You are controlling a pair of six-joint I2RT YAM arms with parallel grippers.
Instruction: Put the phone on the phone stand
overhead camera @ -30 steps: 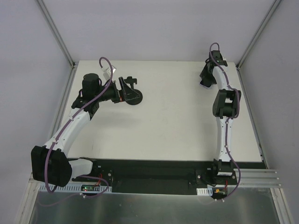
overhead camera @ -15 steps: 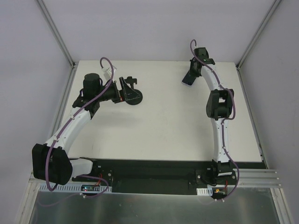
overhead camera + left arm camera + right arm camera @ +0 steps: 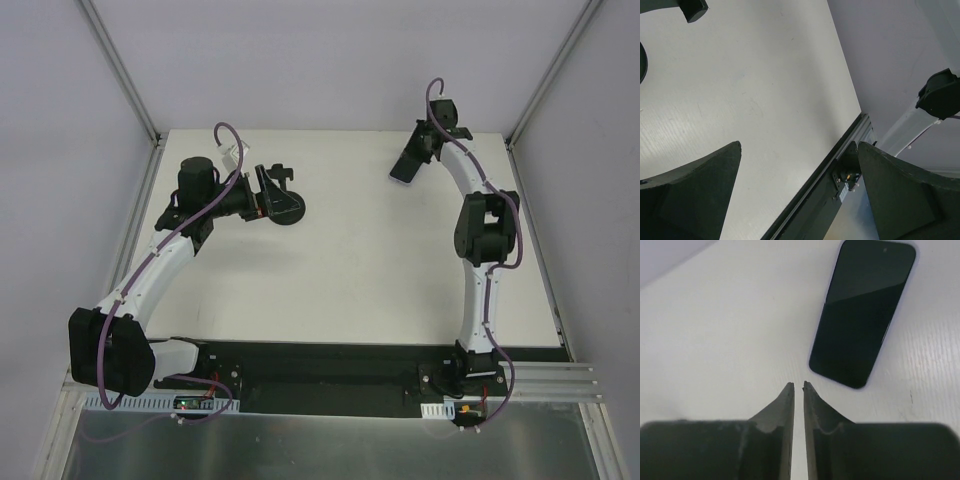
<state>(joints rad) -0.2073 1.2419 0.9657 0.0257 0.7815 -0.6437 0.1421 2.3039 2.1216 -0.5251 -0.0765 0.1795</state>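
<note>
Right gripper (image 3: 798,385), jaws all but closed on nothing, just short of the phone (image 3: 862,310) (flat, screen up) near the far edge of the table (image 3: 350,260); left gripper (image 3: 797,147) spread wide beside the phone stand (image 3: 285,208).

One table (image 3: 350,270) carries one phone (image 3: 862,315) and one phone stand (image 3: 285,208). Two robot arms are counted, a left arm (image 3: 165,260) and a right arm (image 3: 482,295), and each ends in one pincer, so there are two: the left pincer (image 3: 799,145) and the right pincer (image 3: 798,385). Each pincer shows two fingers (image 3: 775,415), four in all, and each arm bears one purple cable (image 3: 218,132).
</note>
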